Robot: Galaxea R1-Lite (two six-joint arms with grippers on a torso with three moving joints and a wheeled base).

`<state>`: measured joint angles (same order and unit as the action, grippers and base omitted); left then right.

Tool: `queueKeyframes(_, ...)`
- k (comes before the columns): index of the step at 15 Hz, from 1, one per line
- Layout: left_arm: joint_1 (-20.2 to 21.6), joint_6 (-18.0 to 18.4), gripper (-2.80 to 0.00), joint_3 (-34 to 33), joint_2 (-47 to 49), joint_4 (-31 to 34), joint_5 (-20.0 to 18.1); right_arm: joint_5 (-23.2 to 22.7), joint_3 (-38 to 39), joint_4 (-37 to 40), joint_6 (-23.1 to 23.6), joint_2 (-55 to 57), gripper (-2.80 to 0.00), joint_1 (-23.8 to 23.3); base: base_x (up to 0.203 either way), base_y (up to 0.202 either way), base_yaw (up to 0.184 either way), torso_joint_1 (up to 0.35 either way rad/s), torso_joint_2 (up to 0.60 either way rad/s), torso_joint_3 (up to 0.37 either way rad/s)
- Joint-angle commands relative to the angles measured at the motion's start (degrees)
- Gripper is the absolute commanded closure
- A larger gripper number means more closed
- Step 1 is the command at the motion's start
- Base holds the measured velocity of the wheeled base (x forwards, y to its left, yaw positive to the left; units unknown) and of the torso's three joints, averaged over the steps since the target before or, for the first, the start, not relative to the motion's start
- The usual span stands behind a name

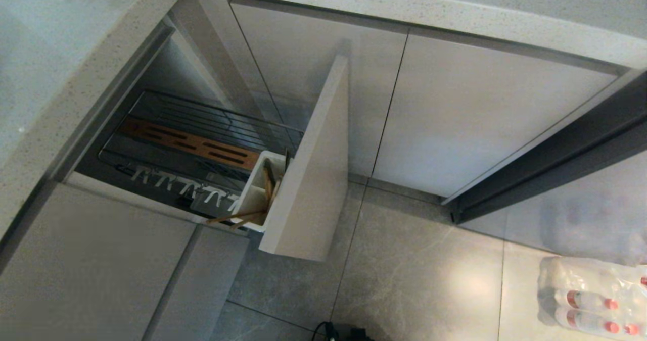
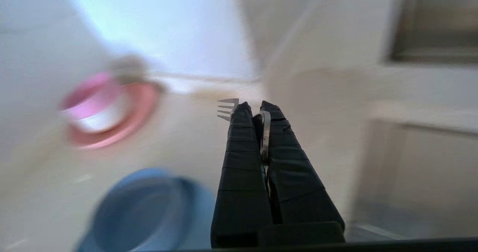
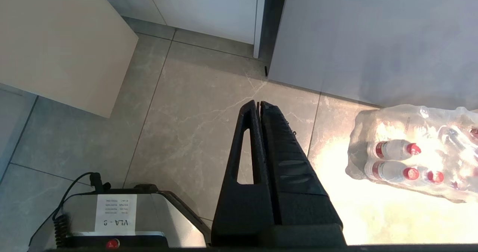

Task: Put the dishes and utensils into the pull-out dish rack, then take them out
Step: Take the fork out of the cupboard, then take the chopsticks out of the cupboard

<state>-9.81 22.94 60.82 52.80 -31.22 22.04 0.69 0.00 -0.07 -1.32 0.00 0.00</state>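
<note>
The pull-out dish rack [image 1: 202,129] stands drawn out of the cabinet, with its brown slotted wooden strip [image 1: 189,143] and a row of white hooks [image 1: 187,187]. Wooden chopsticks [image 1: 252,207] stick out of its white caddy [image 1: 258,189] behind the beige front panel [image 1: 311,169]. Over the counter, my left gripper [image 2: 254,108] is shut on the silver fork [image 2: 264,132], whose tines poke out past one fingertip. A dusty-blue dish [image 2: 145,211] lies blurred beside it. My right gripper [image 3: 258,104] hangs shut and empty above the floor.
A pink-rimmed dish [image 2: 108,110] holding a pink and white bowl sits blurred on the counter. A shrink-wrapped pack of bottles [image 1: 596,295] lies on the floor tiles at the right. The robot's base [image 3: 112,218] shows below the right arm.
</note>
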Motion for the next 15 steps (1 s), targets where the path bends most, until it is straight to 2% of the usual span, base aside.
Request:
queueKeyframes(1,4.71,-0.02,0.00,-0.27,2.73,-0.47,0.09,0.01,0.00,-0.01,0.00,0.09,0.00,0.00,0.000,0.000,0.000,0.000,0.00,0.000)
queueKeyframes(6,15.93,0.35,0.00,-1.20,9.10,-8.65,-0.02,0.01,0.00,-0.01,-0.02,0.02,0.00,0.00,0.000,0.000,0.000,0.000,0.00,0.000)
queueKeyframes(7,17.01,0.42,0.00,-1.34,9.67,-9.08,-0.20,0.01,0.00,-0.01,0.00,0.00,0.00,0.00,0.000,0.000,0.000,0.000,0.00,0.000)
queueKeyframes(15,17.65,0.43,0.00,-1.58,12.85,-9.39,-0.24,0.01,0.00,-0.01,0.00,0.01,0.00,0.00,0.000,0.000,0.000,0.000,0.00,0.000)
